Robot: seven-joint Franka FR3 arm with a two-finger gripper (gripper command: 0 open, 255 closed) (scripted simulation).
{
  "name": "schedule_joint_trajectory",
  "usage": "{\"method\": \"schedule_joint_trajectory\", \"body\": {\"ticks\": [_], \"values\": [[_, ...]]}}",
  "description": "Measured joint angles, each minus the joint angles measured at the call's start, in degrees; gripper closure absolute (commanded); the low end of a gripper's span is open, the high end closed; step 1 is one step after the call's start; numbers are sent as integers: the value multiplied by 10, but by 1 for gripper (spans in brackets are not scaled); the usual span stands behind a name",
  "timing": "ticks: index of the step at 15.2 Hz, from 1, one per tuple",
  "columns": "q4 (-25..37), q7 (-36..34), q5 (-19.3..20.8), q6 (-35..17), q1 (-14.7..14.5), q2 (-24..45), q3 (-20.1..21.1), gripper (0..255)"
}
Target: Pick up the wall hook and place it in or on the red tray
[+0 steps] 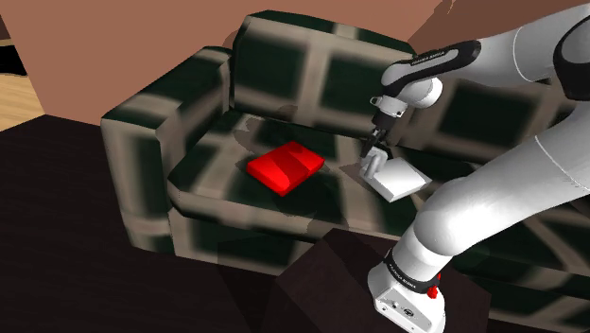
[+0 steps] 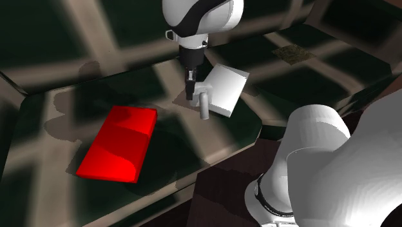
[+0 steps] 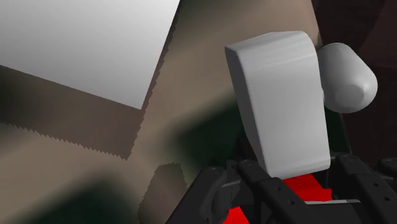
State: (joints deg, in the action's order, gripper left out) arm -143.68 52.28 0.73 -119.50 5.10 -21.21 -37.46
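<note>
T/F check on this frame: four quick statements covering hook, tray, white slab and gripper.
1. The red tray lies on the seat of the sofa. True.
2. The wall hook already rests on the red tray. False: it sits clasped in the gripper, apart from the tray.
3. A white slab lies on the seat next to the gripper. True.
4. The white slab is stacked on the red tray. False: the two lie apart on the seat.
</note>
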Motion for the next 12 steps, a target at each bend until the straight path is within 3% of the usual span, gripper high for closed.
{"method": "schedule_joint_trajectory", "body": {"ticks": [3, 12], "values": [[11, -14, -10, 4, -11, 6, 11, 255], [106, -63, -105, -13, -92, 122, 51, 255]]}}
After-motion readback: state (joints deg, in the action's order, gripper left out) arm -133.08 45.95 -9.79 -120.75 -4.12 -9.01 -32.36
